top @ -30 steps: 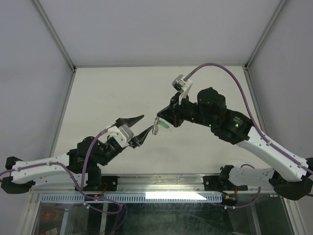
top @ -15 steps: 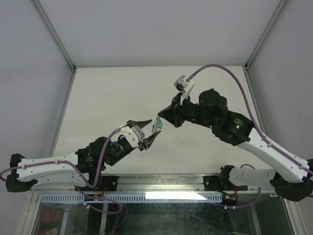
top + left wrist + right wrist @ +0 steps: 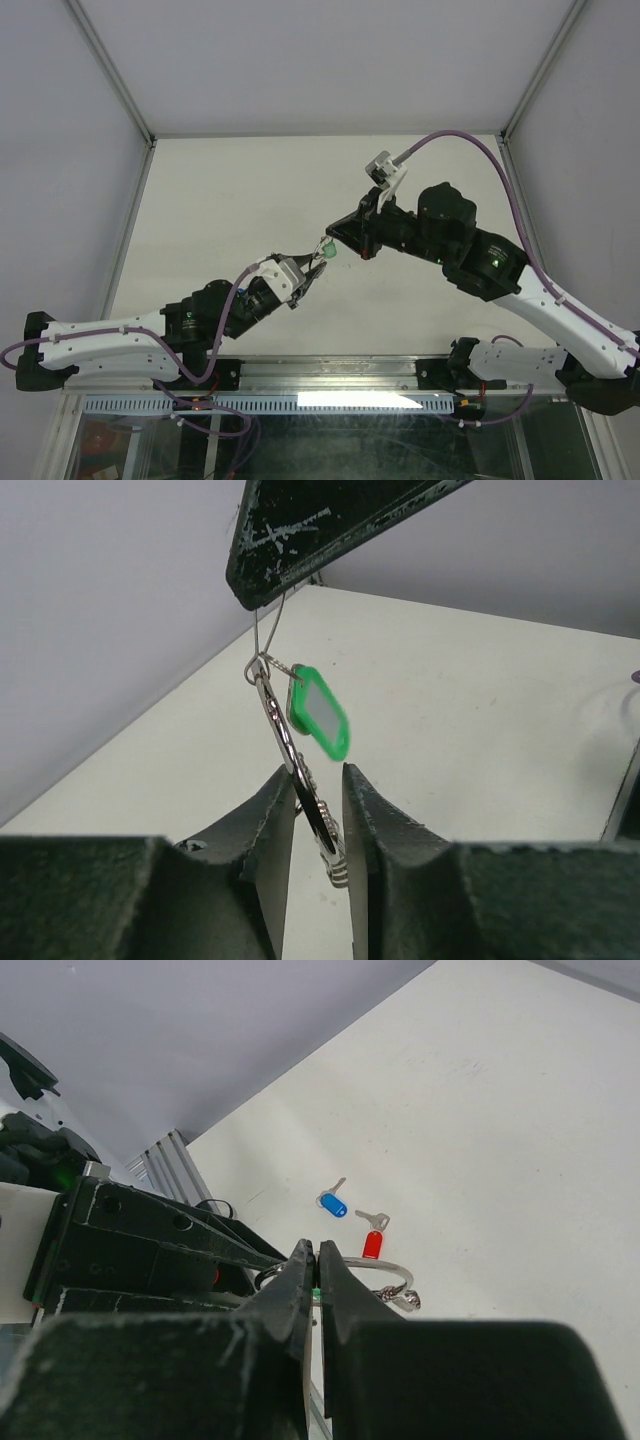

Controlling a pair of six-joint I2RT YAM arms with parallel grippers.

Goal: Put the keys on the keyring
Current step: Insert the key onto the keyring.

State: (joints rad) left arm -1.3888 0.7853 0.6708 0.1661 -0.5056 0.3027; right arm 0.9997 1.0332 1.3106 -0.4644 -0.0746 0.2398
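My right gripper (image 3: 336, 238) is shut on the green key's thin wire loop (image 3: 268, 620) and holds it in the air. The green key head (image 3: 320, 715) and the silver keyring (image 3: 276, 715) hang below it. My left gripper (image 3: 312, 268) is raised to the keyring. Its jaws stand a narrow gap apart on either side of the ring. The ring touches the left finger (image 3: 270, 805), and a slit shows before the other finger. The blue key (image 3: 333, 1203) and the red key (image 3: 372, 1244) lie on the table in the right wrist view. Both are hidden in the top view.
The white table (image 3: 230, 190) is walled by grey panels with metal frame posts (image 3: 110, 75). An aluminium rail (image 3: 330, 372) runs along the near edge by the arm bases. The right arm's purple cable (image 3: 480, 150) arcs above the table.
My left arm has moved down and right to the hanging keyring, and its wide-open jaws have narrowed around the ring. My right gripper has shifted slightly with the green key.
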